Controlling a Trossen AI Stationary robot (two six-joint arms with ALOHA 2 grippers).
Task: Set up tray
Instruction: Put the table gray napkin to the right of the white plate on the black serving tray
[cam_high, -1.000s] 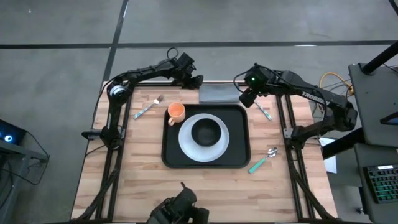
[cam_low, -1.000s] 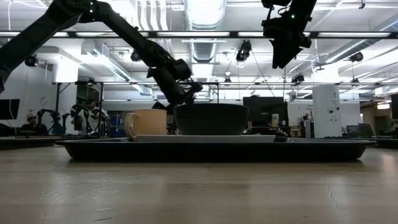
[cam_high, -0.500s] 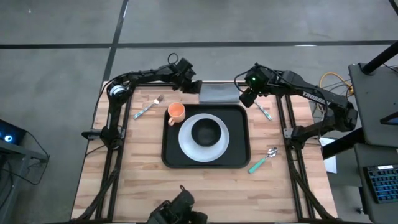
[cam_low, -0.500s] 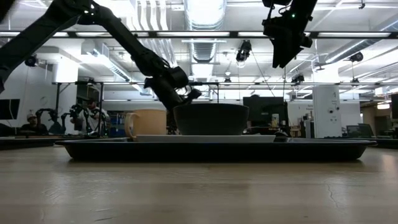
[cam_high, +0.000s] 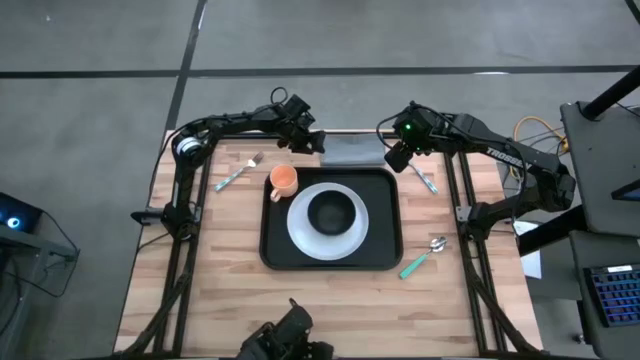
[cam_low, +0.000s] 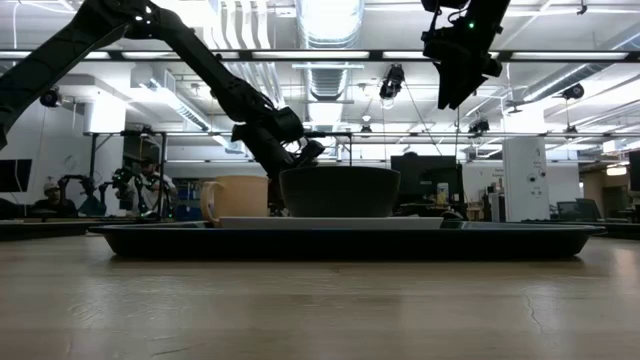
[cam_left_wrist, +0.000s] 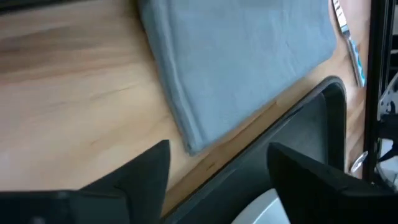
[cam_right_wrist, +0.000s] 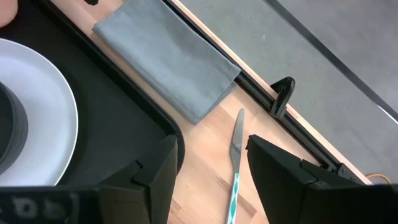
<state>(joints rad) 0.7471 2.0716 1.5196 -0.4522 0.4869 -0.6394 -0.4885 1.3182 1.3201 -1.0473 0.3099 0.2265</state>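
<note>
At frame centre, large black rectangular tray (cam_high: 275, 250) carries round white plate (cam_high: 300, 235), dark bowl (cam_high: 333, 211), orange mug (cam_high: 284, 180). You've still got grey folded napkin (cam_high: 352, 150) and cutlery outside. Left gripper (cam_high: 311, 140) and right gripper (cam_high: 395, 160): fingers apart, empty, flanking napkin.

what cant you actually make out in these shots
- Napkin, left wrist view: its far end is cut off by the picture's edge.
- Knife, right wrist view: its handle end is cut off by the picture's bottom edge.
- Inside of the black bowl, low view: hidden by its own wall.
- White plate, low view: seen edge-on only, behind the tray rim.
</note>
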